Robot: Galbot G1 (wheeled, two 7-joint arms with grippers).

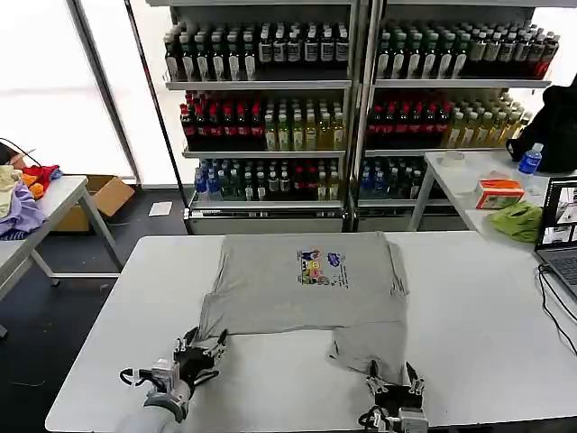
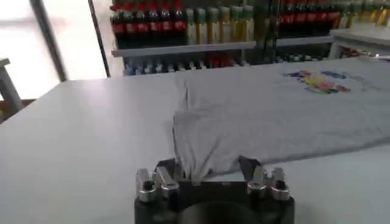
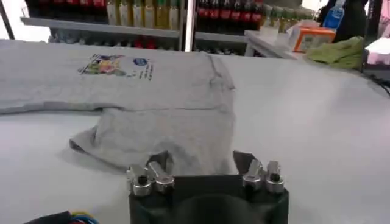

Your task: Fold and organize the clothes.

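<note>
Shirt fabric lay between the spread jaws of both grippers at the table's near edge. The left gripper [image 1: 200,348] stood with jaws apart at the near-left corner of the light grey shirt [image 1: 302,287], the cloth's edge reaching in between the fingers [image 2: 251,168]. The right gripper [image 1: 393,376] likewise stood with jaws apart around the hem of the near-right flap. Beyond them the shirt lay flat on the white table [image 1: 487,307], its multicoloured chest print [image 1: 322,268] facing up and its far edge toward the bottle shelves [image 1: 270,117]. Probable risk: if either gripper closed on only a thin edge of cloth, that corner would slip out on lifting, and the fold would come out skewed or bunched.
</note>
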